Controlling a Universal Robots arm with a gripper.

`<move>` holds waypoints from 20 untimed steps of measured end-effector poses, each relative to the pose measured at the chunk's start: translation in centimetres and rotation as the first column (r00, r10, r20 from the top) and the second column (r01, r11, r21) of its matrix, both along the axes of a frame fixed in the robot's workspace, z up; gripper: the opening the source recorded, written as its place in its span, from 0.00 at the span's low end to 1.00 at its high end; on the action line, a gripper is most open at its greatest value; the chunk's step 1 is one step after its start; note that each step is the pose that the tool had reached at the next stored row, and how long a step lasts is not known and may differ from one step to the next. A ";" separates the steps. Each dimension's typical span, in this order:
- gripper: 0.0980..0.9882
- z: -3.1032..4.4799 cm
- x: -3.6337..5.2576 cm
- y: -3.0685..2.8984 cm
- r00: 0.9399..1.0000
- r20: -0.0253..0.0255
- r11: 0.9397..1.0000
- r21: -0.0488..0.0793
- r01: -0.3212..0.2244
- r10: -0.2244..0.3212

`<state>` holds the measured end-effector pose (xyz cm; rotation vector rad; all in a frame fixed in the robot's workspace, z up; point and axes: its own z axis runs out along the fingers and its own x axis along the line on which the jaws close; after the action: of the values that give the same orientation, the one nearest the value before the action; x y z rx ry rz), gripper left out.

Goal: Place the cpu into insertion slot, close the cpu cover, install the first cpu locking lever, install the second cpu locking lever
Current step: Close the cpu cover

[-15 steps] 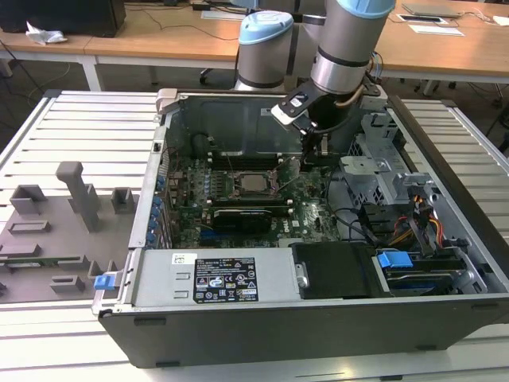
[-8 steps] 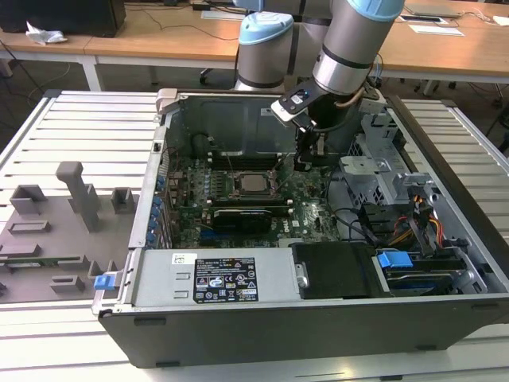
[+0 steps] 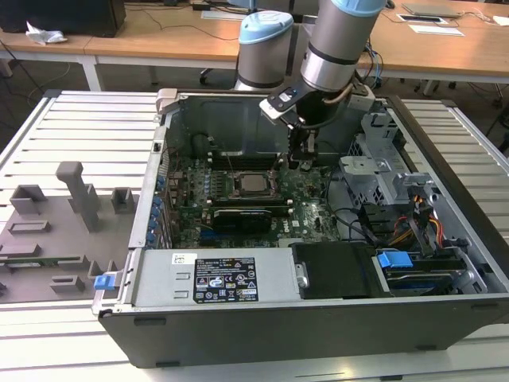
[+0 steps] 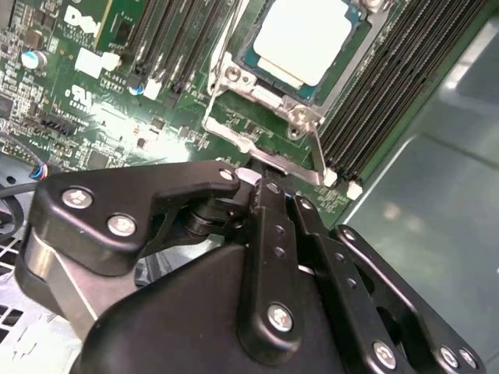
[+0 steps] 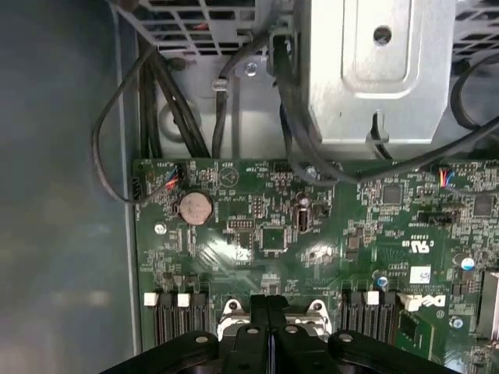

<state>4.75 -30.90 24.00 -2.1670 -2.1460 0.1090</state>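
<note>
Open computer case [image 3: 318,318] lies on slatted desk [image 3: 87,127]; arm reaches down into it; pincer [image 3: 303,157] hangs low over green motherboard [image 3: 310,199], just beside the socket on the exterior view's right; both wrist views show pincer [image 4: 261,187] [image 5: 269,302] narrow, fingers [image 5: 257,327] pressed together; tip is right at the metal cpu cover's edge, can't tell if it is gripped; cpu [image 3: 253,185] [image 4: 300,39] sits silver face up in the insertion slot [image 3: 238,191]; cpu cover [image 4: 265,95] stands raised, not yet closed over it.
</note>
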 end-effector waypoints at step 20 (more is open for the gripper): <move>0.01 -0.21 -4.11 0.09 0.996 0.088 1.000 0.000 0.000 0.000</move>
<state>0.64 -30.81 23.79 -2.2116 -2.1914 0.0142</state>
